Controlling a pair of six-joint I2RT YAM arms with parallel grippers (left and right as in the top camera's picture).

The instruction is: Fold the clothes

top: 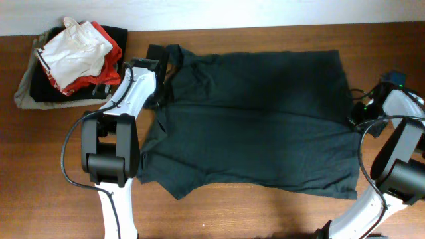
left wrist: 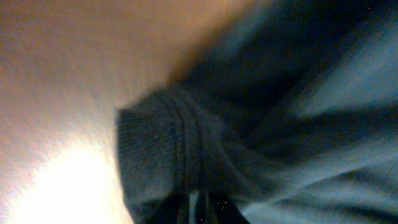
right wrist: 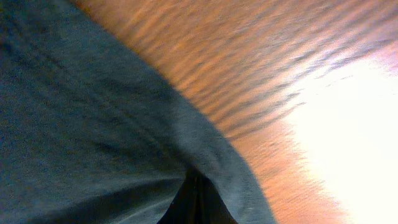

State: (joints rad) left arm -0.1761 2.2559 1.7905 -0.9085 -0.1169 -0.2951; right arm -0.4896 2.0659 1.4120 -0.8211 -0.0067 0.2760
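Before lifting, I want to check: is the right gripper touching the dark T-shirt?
Touching. The right wrist view shows the T-shirt hem pinched in the right gripper.

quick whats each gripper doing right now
left gripper: nearly shut but opening, over a hemmed edge of the T-shirt, as far as the blurred view shows
right gripper: closed on the T-shirt's edge

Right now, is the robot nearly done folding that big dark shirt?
Not nearly. Done: the T-shirt lies spread out on the table, with no fold in it. In hand: the right fingers pinch its hem on one side. The left fingers are opening over a bunched edge on the other side. Left to do: every fold.
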